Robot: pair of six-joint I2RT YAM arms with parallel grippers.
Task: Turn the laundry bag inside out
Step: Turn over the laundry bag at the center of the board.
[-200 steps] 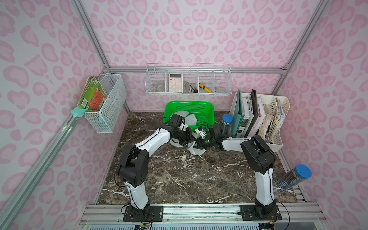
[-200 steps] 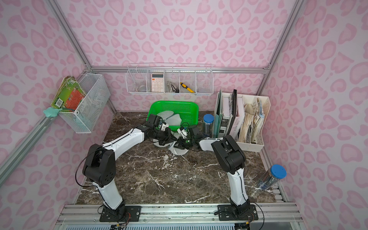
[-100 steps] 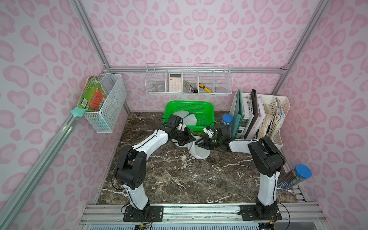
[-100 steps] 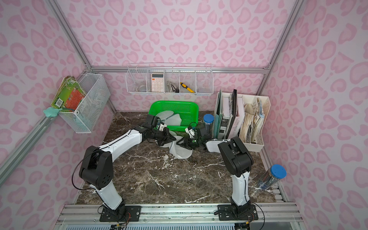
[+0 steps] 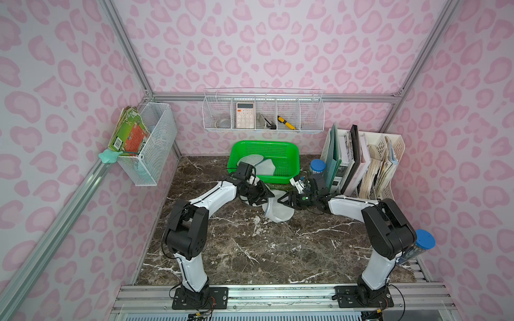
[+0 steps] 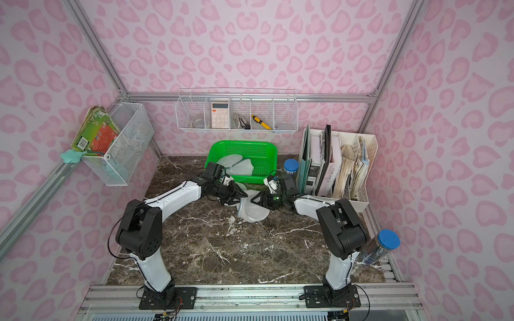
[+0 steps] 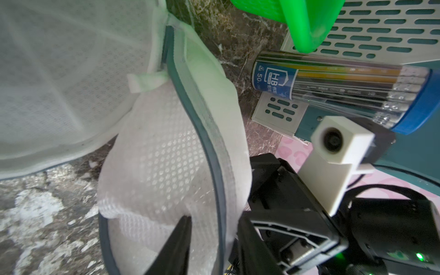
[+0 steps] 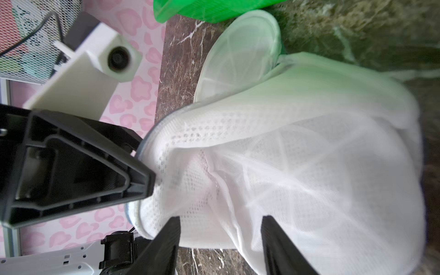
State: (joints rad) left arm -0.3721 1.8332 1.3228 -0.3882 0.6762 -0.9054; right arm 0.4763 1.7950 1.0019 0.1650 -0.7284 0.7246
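Bag: the white mesh bag [image 5: 278, 212] is seen crumpled on the table [image 5: 250, 250], just in front of the green basket [image 5: 289, 147], between the two grippers.
Left arm: the elbow is raised near the front left; the white forearm is stretched back and rightward, and the wrist is held low beside the basket's front corner.
Left gripper [image 5: 268, 196]: it is pointed rightward at the bag. In the left wrist view the jaws are seen parted, with the bag's dark rim [image 7: 214, 190] between them and nothing pinched.
Right arm: the elbow is bent near the file rack [image 5: 361, 166]; the forearm is laid leftward along the rack's front, low over the table.
Right gripper [image 5: 282, 200]: it is pointed leftward. Its fingers [image 8: 166, 245] are spread wide, with loose mesh seen between them.
Tips: the two grippers are faced tip to tip over the bag, and one left fingertip is seen against the mesh in the right wrist view.
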